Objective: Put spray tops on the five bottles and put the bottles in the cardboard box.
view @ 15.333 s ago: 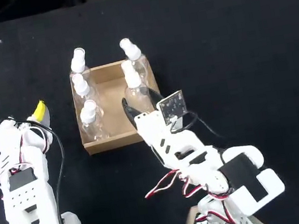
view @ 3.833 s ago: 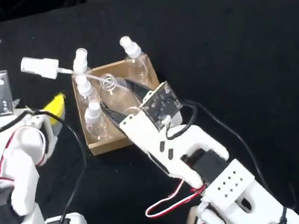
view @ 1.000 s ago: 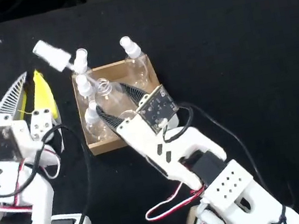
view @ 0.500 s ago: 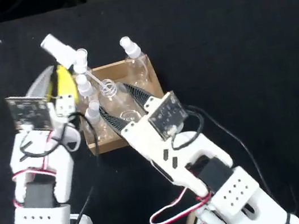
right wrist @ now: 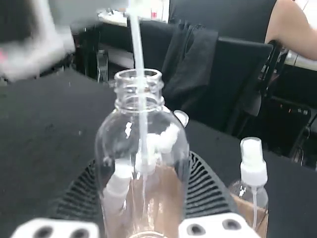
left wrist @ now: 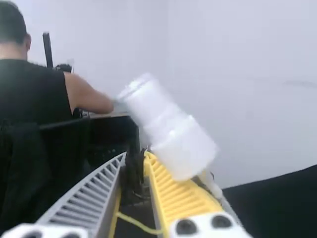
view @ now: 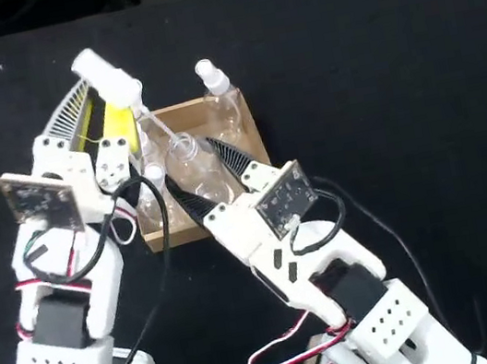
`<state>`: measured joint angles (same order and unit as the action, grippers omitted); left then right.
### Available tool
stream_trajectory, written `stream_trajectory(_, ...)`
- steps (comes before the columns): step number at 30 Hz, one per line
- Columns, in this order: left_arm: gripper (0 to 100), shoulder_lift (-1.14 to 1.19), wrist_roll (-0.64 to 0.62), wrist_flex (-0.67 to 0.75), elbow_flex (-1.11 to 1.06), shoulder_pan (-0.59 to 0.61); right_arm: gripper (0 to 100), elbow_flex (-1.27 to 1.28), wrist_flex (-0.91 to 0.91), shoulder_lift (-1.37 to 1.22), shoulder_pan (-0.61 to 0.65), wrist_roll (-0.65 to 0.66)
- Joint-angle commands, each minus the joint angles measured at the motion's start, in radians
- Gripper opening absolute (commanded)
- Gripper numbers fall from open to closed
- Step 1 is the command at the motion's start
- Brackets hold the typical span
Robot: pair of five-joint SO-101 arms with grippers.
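Note:
My left gripper (view: 99,92) is shut beside a white spray top (view: 106,78), up over the box's back left corner. Its thin tube (right wrist: 137,54) slants down into the open neck of a clear bottle (view: 192,163). My right gripper (view: 206,177) is shut on that bottle, holding it upright over the cardboard box (view: 178,234). The left wrist view has the spray top (left wrist: 168,130) leaning against the yellow finger (left wrist: 174,194). In the right wrist view, the bottle (right wrist: 143,163) stands between the black ribbed fingers (right wrist: 208,182).
Capped bottles stand in the box, one at the back right corner (view: 215,90) and one at the front left (view: 152,186); others are hidden by the left arm. The black tabletop (view: 378,94) spreads open to the right of the box.
The left arm swung right and back toward the box, and the spray top's tube now enters the bottle's neck. The right arm lifted well up, still gripping the bottle.

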<state>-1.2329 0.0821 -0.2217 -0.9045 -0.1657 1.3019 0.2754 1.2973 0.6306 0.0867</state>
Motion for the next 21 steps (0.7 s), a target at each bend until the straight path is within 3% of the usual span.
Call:
stream_trajectory(1, 4, 0.011, -0.003, -0.089, 0.18, -0.008, 1.1, -0.002, -0.003, 0.035, -0.015, -0.006)
stream_trajectory(10, 4, 0.005, -0.003, -0.229, 0.219, -0.081, 1.1, -0.008, -0.003, 0.035, -0.015, -0.006)
stream_trajectory(16, 4, 0.02, 0.002, -0.235, 0.219, -0.143, 1.1, -0.01, -0.003, 0.035, -0.015, -0.006)
stream_trajectory(21, 4, 0.046, 0.157, -0.241, 0.219, -0.14, 1.1, -0.008, -0.003, 0.036, -0.015, -0.006)
